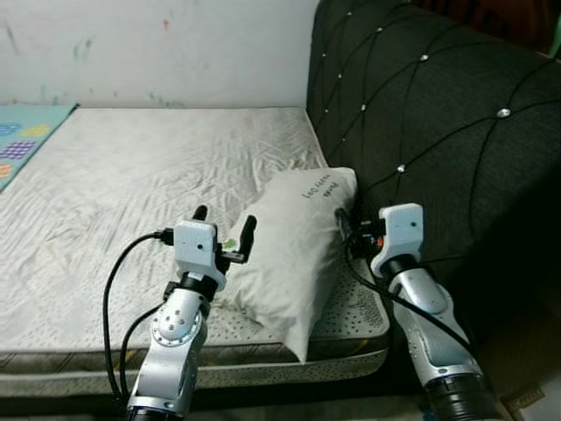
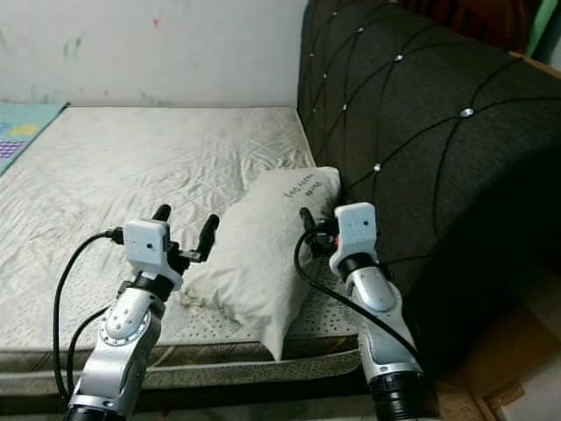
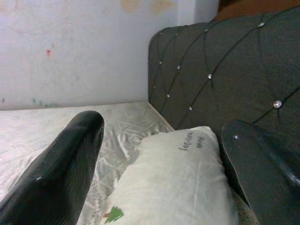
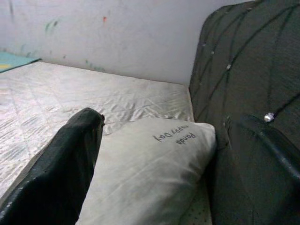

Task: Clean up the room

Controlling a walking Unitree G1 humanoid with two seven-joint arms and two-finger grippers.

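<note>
2 open end effectors, left end effector (image 1: 224,227) and right end effector (image 2: 308,221), flank the pillow (image 1: 294,254) between them on the bed (image 1: 131,175); it is not yet gripped, so tidying seems barely begun.

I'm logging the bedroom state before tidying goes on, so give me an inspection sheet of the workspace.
Surface: bare grey mattress, wrinkled.
Job's things: white pillow with writing, lying at the mattress's right edge against the headboard.
Clutter: colourful mat at the far left edge.
Grippers: left gripper open beside the pillow's left side; right gripper at the pillow's right side, fingers apart.
Cables: black cables looping along both arms.
Surroundings: dark tufted headboard on the right; white marked wall behind.
</note>
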